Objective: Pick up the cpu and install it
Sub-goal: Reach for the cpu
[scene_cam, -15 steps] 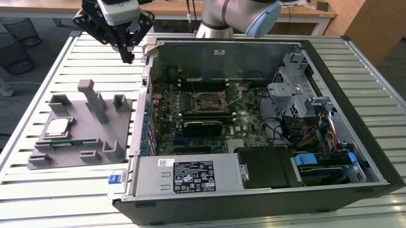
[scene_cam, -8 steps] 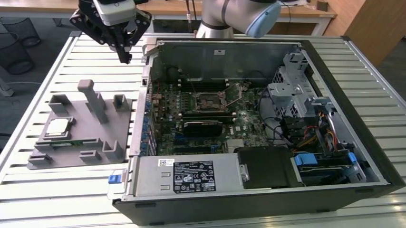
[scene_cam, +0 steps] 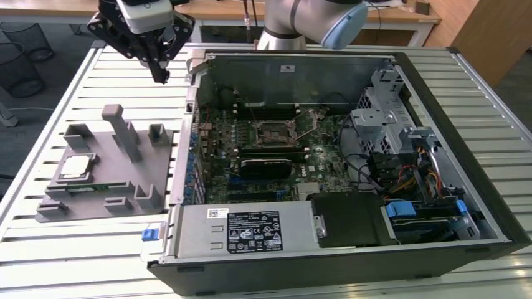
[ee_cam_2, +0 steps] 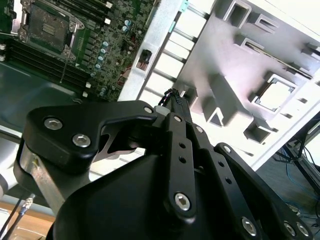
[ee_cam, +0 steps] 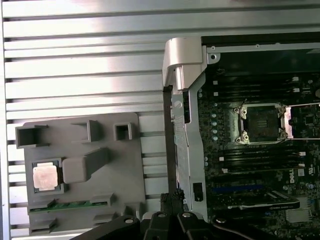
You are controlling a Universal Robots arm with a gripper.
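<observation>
The cpu [scene_cam: 77, 166] is a small square chip with a silver top, lying flat in a pocket of the grey holder [scene_cam: 116, 205] on the exterior view's left. In both wrist views the cpu [ee_cam: 46, 176] [ee_cam_2: 275, 95] sits in that same pocket. My gripper [scene_cam: 159, 76] hangs high above the slatted table, behind the holder and beside the computer case's far left corner. Its black fingers [ee_cam_2: 176, 95] meet at the tips, shut with nothing between them. The open motherboard socket [scene_cam: 275, 132] [ee_cam: 261, 123] lies inside the case, its metal frame lifted.
The open computer case [scene_cam: 432, 75] takes up the middle and the exterior view's right, with its power supply [scene_cam: 241, 229] at the front. A green memory stick [scene_cam: 87, 187] lies in the holder beside the cpu. Upright grey posts [scene_cam: 124, 134] stand on the holder.
</observation>
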